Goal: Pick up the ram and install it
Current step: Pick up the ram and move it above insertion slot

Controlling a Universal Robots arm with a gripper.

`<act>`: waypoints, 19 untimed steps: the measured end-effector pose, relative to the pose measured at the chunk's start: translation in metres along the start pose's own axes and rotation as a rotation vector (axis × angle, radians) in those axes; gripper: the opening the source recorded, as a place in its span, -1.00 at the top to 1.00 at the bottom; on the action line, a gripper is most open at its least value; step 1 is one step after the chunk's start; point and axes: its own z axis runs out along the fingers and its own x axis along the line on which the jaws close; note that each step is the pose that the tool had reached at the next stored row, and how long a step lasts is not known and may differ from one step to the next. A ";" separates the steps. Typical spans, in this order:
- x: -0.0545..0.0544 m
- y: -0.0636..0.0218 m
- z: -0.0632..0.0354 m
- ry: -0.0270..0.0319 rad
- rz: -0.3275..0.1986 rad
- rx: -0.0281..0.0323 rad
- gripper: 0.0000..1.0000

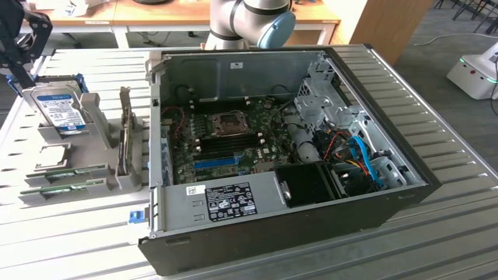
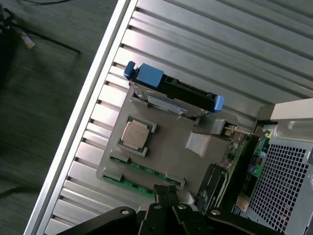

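Two green ram sticks [image 1: 67, 173] lie side by side in the slots of a grey holder [image 1: 116, 181], to the exterior view's left of the open PC case [image 1: 280, 157]. The wrist view has the ram sticks [image 2: 139, 169] just beyond my gripper's tips. My gripper [image 1: 20, 49] hangs high above the far left end of the holder, near the hard drive. Seen from the wrist, the gripper [image 2: 166, 195] has its dark fingers pressed together, shut, with nothing between them. The motherboard [image 1: 233, 140] lies exposed inside the case.
The holder also carries a hard drive [image 1: 60, 111] with blue rails, a CPU [image 2: 135, 135] and an upright expansion card [image 1: 125, 137]. The arm's base [image 1: 249, 20] stands behind the case. The ribbed metal table [image 1: 70, 245] ends close to the holder, with floor beyond.
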 end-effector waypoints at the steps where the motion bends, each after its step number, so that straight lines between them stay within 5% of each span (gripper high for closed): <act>1: 0.000 0.0000 0.0000 0.0005 -0.011 0.0000 0.79; 19: 0.000 0.0000 0.0000 0.0094 -0.215 -0.0012 0.79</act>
